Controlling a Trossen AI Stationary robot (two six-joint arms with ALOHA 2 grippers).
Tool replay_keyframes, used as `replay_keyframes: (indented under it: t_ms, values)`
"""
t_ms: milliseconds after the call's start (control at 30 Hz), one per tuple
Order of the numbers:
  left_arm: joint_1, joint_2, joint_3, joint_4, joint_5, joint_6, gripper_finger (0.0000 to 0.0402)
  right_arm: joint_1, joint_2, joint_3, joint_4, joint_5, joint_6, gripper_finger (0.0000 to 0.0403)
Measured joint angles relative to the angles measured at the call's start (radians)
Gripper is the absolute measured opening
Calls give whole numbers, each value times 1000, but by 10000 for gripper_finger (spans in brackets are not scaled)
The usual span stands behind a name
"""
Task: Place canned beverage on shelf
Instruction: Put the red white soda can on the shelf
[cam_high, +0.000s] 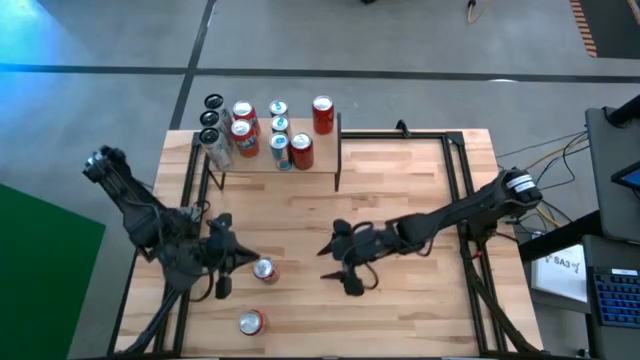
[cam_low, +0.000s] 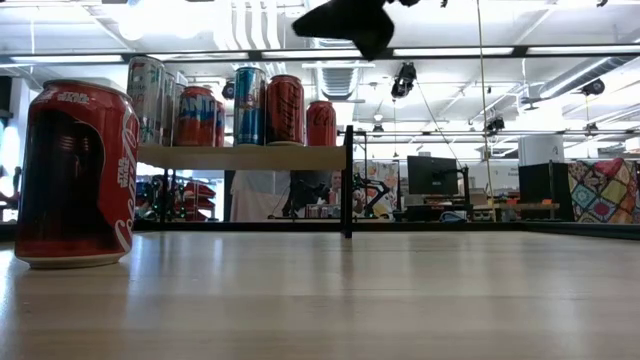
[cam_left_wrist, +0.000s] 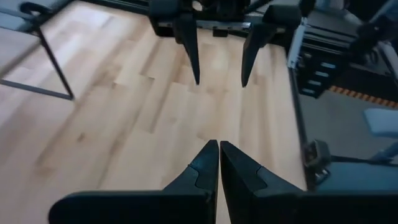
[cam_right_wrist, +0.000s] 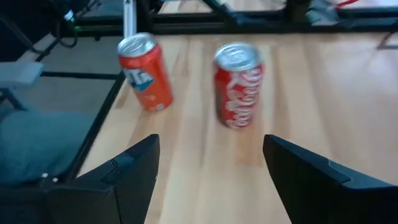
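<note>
Two red cans stand upright on the wooden table: one (cam_high: 264, 269) (cam_right_wrist: 239, 84) left of the middle, the other (cam_high: 251, 322) (cam_right_wrist: 144, 71) (cam_low: 75, 175) near the front edge. My right gripper (cam_high: 335, 262) (cam_right_wrist: 211, 149) hangs open above the table, pointing at them from the right, with nothing between its fingers. My left gripper (cam_high: 238, 262) (cam_left_wrist: 219, 149) is shut and empty, just left of the first can, facing the right gripper. The shelf (cam_high: 270, 165) (cam_low: 240, 157) stands at the far left and carries several upright cans.
Black frame rails (cam_high: 462, 190) run along the table's sides and back. The shelf's thin black upright (cam_low: 348, 180) stands toward the table's middle. Bare tabletop (cam_high: 400, 180) lies right of the shelf. Cables and equipment (cam_high: 600, 270) sit off the right edge.
</note>
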Motion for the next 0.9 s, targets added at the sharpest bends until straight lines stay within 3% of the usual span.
replay_keyframes:
  t_ms: [200,500,700,900]
  values:
    - [-73,40,0,-2,4,-53,0,46,142,97,1,10,21,274]
    - [-179,100,0,-124,29,-171,0,68,304,244,3,115,18,274]
    - [-214,142,-1,-221,29,-261,0,68,381,316,3,282,-22,274]
    - [-224,169,-1,-221,43,-261,0,51,450,353,62,296,-24,274]
